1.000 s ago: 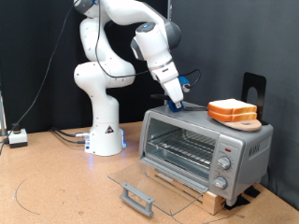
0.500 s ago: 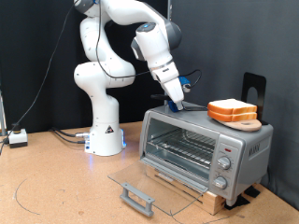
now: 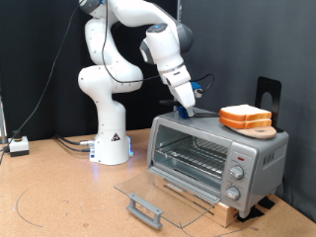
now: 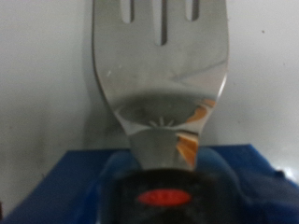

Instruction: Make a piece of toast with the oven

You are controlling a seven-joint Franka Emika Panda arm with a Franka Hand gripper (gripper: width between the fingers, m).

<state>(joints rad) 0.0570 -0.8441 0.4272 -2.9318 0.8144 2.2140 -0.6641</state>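
The silver oven (image 3: 212,158) stands at the exterior view's right, its glass door (image 3: 163,191) folded down flat and its wire rack (image 3: 193,156) bare. Two bread slices, the toast (image 3: 245,116), lie stacked on a round wooden board (image 3: 260,129) on the oven's top. My gripper (image 3: 190,102) hangs over the left part of the oven's top, open at a metal spatula (image 3: 202,113) with a blue block (image 3: 197,91) on its handle. In the wrist view the slotted spatula blade (image 4: 159,65) lies over the grey oven top, with the blue block (image 4: 56,182) nearer the camera; my fingers do not show there.
The door's grey bar handle (image 3: 144,208) sticks out over the table in front of the oven. Two knobs (image 3: 237,174) sit on the oven's right face. A black stand (image 3: 267,94) rises behind the toast. The arm's white base (image 3: 111,138) stands to the left, and a small box (image 3: 18,146) at far left.
The gripper and spatula have stayed in place over the oven's top. The gripper has opened wider; nothing else has moved.
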